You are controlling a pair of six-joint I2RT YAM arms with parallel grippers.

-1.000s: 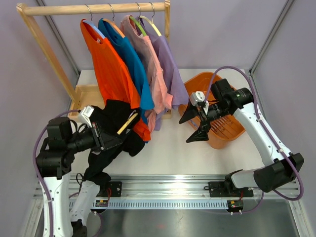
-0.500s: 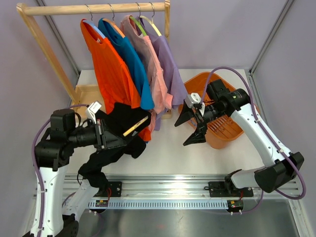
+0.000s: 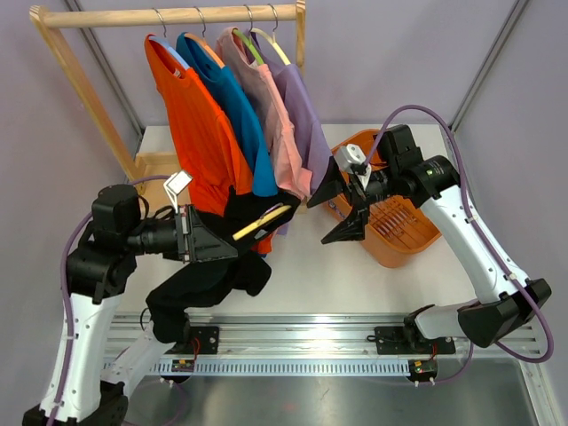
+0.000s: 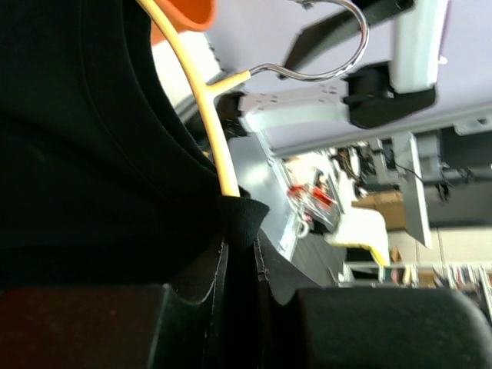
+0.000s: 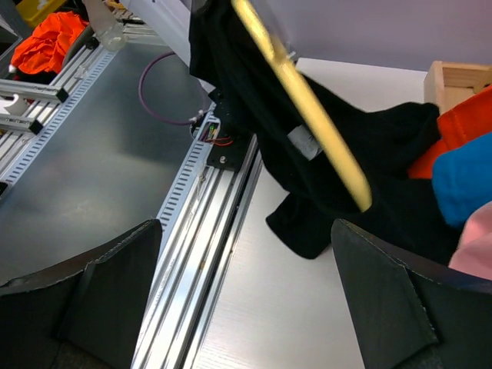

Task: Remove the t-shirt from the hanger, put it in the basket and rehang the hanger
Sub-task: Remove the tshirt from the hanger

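White table surface. Left gripper (image 3: 226, 248) clamped on black t-shirt (image 3: 209, 277); yellow hanger (image 3: 262, 222) just beyond its fingertips, inside collar. Right gripper (image 3: 318, 222) spread wide, empty, hanger end just ahead.

Limp black fabric t-shirt (image 3: 206, 271), pinched in the left gripper (image 4: 240, 257), droops below it; thin yellow hanger (image 3: 262, 222) with wire hook juts from the collar just ahead.

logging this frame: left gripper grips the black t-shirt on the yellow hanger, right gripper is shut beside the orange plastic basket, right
The right gripper is open, not shut: the right wrist view shows its jaws spread wide, holding nothing. The rest stands: it is beside the orange plastic basket, and the left gripper grips the black t-shirt on the yellow hanger.
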